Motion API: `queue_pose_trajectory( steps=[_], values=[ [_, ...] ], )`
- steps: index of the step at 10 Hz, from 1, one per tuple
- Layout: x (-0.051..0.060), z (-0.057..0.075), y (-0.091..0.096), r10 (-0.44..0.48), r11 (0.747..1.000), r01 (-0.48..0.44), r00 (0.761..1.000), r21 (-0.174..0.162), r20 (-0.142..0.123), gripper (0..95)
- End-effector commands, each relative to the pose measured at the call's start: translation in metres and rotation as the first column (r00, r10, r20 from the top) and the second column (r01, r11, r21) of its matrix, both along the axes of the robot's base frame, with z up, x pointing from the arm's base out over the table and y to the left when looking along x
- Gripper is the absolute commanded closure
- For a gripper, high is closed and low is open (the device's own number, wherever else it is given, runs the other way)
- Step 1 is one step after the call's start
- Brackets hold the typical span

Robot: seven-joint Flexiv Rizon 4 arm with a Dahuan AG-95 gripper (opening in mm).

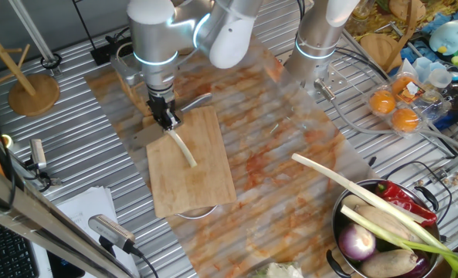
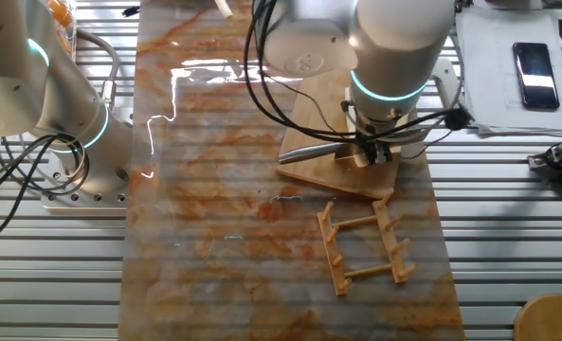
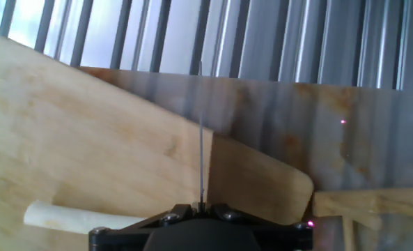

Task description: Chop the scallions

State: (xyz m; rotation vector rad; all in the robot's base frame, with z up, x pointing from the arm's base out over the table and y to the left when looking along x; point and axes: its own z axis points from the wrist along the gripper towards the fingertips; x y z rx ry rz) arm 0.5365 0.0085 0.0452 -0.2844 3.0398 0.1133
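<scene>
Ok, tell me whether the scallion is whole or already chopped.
Whole: the scallion lies as one unbroken curved stalk on the cutting board, the gripper at its upper end.

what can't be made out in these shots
- Tool state: one fixed view too small; the other fixed view blocked by the arm.
- Knife: hand view shows only its thin edge; handle hidden by the tool mount.
- Scallion: right end hidden by the mount in hand view; unseen in the other fixed view.
</scene>
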Motion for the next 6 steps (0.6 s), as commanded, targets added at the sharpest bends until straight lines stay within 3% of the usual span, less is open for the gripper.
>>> queue_pose_trajectory(
  steps=[1,3,6],
  values=[
    [0.015,-0.042,0.010,0.025,1.000,-0.025,1.000,-0.011,0.004,95.0],
    [0.019,-0.036,0.015,0.044,0.999,-0.044,0.999,-0.007,-0.007,95.0],
    [0.025,-0.030,0.024,0.061,0.998,-0.061,0.998,-0.012,0.013,95.0]
  ],
)
